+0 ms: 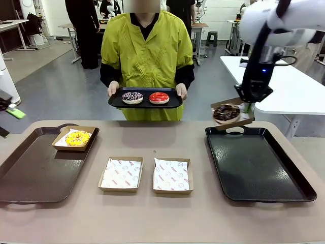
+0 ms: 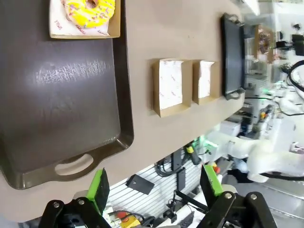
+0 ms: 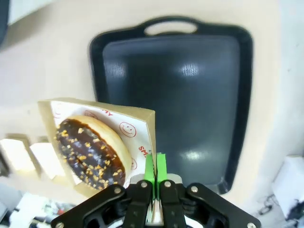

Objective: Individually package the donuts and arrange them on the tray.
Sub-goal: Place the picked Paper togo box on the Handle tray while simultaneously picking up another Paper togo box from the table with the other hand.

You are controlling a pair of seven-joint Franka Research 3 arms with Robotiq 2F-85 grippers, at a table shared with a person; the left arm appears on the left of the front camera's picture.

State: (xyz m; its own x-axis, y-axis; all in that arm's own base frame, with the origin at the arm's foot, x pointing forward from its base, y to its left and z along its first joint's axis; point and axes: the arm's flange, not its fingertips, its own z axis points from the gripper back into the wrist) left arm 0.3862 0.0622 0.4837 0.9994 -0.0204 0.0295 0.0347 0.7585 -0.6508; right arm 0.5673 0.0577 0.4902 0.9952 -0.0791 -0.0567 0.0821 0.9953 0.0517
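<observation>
Looks like the placing step. The right arm [image 1: 264, 56] has its jaws pinched shut on the rim of a cardboard box [image 1: 234, 123] holding the chocolate donut [image 1: 226, 112], above the far end of the right tray [image 1: 254, 168]. The next move is probably to lower it flat and let go, keeping it level. The yellow donut [image 1: 77, 138] is already boxed on the left tray [image 1: 30, 173]. The sprinkled donut [image 1: 132, 97] and red donut [image 1: 159, 97] wait on the person's tray [image 1: 144, 105], and two empty boxes [image 1: 121, 174] sit on the tabletop [image 1: 152, 218]. The right wrist view makes the pinch clear where the front view leaves it vague, and the left wrist view shows the left jaws wide open, holding nothing.
</observation>
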